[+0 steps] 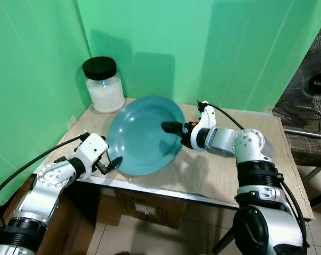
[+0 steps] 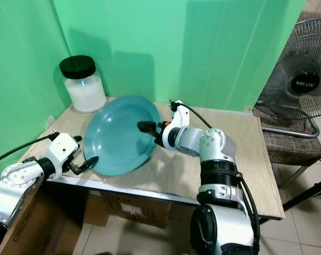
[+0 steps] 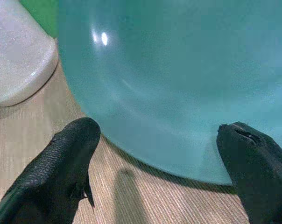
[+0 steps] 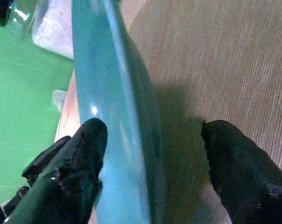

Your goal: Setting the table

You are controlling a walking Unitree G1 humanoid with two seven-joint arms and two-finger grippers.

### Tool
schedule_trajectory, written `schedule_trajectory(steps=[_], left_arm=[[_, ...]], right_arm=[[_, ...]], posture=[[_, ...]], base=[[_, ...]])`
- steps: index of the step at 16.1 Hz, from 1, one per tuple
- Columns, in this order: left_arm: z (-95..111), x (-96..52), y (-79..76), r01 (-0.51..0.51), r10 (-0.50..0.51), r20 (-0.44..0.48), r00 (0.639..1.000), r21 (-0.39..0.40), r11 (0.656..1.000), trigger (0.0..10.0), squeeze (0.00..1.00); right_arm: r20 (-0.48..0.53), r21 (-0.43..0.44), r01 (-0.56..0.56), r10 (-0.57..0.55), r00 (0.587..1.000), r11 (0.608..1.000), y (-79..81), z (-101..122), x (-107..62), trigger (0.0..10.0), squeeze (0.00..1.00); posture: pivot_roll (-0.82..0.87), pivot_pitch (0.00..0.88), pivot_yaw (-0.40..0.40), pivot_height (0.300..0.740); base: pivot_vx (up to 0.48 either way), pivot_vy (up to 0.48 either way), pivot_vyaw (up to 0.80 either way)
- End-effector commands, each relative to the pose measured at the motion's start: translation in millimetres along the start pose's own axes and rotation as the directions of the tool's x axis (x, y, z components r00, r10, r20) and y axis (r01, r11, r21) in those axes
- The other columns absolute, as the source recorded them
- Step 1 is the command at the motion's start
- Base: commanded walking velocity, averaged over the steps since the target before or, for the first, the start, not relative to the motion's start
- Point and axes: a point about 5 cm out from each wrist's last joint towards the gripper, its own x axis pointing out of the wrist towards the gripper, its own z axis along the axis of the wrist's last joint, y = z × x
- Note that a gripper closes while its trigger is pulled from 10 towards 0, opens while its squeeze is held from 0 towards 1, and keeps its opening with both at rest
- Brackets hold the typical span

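on the wooden table [image 1: 213, 175], round teal plastic plate [image 1: 142, 135] sits tilted, far edge raised. right gripper [image 1: 174, 129] straddles its rim, fingers apart, not clamped. left gripper [image 1: 110, 163] open at near edge. plate not yet flat; setting barely begun.

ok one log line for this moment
plate tilted, near edge on table | right pincer open astride right rim | left pincer open at near rim | jar behind
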Motion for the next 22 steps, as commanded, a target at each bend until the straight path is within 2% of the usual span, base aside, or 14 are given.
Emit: schedule_trajectory(steps=[1,4,12,22], left_arm=[[-1.1,2.5,-2.1,0.016,-0.016,-0.016,1.000,0.010,1.000,10.0,0.35],[-0.2,3.2,-2.1,0.017,-0.017,-0.013,1.000,0.013,1.000,10.0,0.35],[-0.7,2.8,0.0,0.016,-0.015,-0.018,1.000,0.023,1.000,10.0,0.35],[0.5,2.9,4.3,0.010,-0.009,-0.015,1.000,0.043,0.999,10.0,0.35]], right_arm=[[0.005,-0.014,0.011,-0.011,1.000,1.000,3.8,4.1,0.4,0.0,0.00],[0.010,0.030,-0.020,0.019,1.000,0.999,7.0,3.5,1.6,0.0,0.00],[0.031,0.014,-0.032,0.032,0.999,0.999,8.7,3.7,2.0,0.0,0.00],[0.042,0.045,-0.055,0.053,0.998,0.997,10.5,1.8,2.2,0.0,0.00]], posture=[[-0.02,0.000,0.010,0.740],[-0.03,0.000,0.012,0.740],[-0.03,0.000,0.014,0.740],[-0.03,0.000,0.029,0.740]], base=[[0.000,0.000,0.00],[0.000,0.000,0.00],[0.000,0.000,0.00],[0.000,0.000,0.00]])
